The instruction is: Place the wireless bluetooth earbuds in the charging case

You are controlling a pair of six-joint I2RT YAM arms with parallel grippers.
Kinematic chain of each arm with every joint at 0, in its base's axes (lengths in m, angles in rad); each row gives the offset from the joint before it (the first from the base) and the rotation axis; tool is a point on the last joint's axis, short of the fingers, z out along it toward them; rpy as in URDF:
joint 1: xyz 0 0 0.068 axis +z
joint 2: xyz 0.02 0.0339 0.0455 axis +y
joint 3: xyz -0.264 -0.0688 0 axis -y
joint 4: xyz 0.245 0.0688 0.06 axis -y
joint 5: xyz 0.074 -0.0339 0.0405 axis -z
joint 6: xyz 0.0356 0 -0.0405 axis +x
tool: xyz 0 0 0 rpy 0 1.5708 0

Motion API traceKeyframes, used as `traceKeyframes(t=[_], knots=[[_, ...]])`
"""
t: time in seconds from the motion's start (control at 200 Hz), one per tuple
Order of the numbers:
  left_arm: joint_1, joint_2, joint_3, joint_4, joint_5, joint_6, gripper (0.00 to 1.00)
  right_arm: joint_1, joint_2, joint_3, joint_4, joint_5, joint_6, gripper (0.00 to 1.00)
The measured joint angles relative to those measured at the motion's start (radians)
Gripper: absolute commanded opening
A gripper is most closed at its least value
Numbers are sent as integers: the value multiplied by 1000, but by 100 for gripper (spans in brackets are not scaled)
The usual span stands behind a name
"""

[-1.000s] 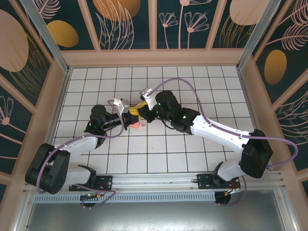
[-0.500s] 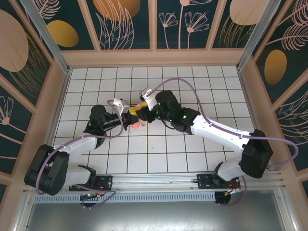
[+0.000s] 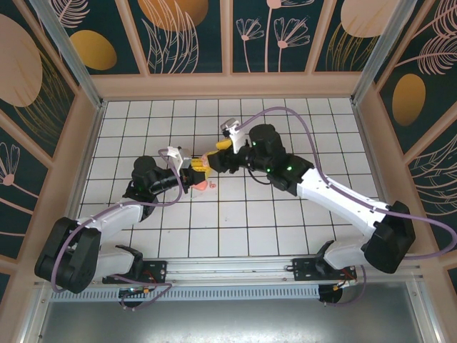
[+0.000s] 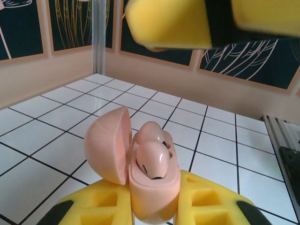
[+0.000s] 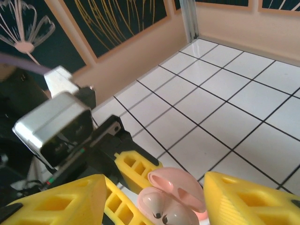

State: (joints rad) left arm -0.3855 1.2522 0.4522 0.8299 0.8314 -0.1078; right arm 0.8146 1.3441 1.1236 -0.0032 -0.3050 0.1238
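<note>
You have white tiles (image 3: pixel 285 229), floral walls (image 3: pixel 186 36), one charging case (image 4: pixel 152 192) and two earbuds (image 4: pixel 152 159) in it; the left gripper (image 3: pixel 196 174) pinches it, the right gripper (image 5: pixel 154 187) is spread.

Case (image 4: pixel 152 192): your left wrist view cuts its base at the bottom edge. Earbuds (image 4: pixel 152 157): lower parts hidden inside. Right fingers (image 4: pixel 168 26): blurred, cropped above.

Glossy salmon-pink plastic charging case (image 4: pixel 154 199) and smooth, shiny earbuds (image 4: pixel 152 159); the left gripper (image 4: pixel 152 208) has matt yellow fingers (image 4: pixel 206 206), seemingly plastic; white table tiles (image 4: pixel 37 173) faintly glossy.
</note>
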Motion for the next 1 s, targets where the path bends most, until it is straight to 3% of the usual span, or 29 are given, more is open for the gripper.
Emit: traceKeyframes(t=[0.215, 0.586, 0.871, 1.001], knots=[[0, -16, 0, -4, 7, 0, 16, -101, 27, 1, 22, -154, 83, 65], [0, -22, 0, -5, 25, 0, 16, -108, 189, 67, -8, -363, 126, 65], [0, -33, 0, -25, 28, 14, 16, -125, 180, 58, 34, -479, 145, 44], [0, -34, 0, -42, 24, 19, 16, -127, 110, -13, 75, -510, 168, 40]])
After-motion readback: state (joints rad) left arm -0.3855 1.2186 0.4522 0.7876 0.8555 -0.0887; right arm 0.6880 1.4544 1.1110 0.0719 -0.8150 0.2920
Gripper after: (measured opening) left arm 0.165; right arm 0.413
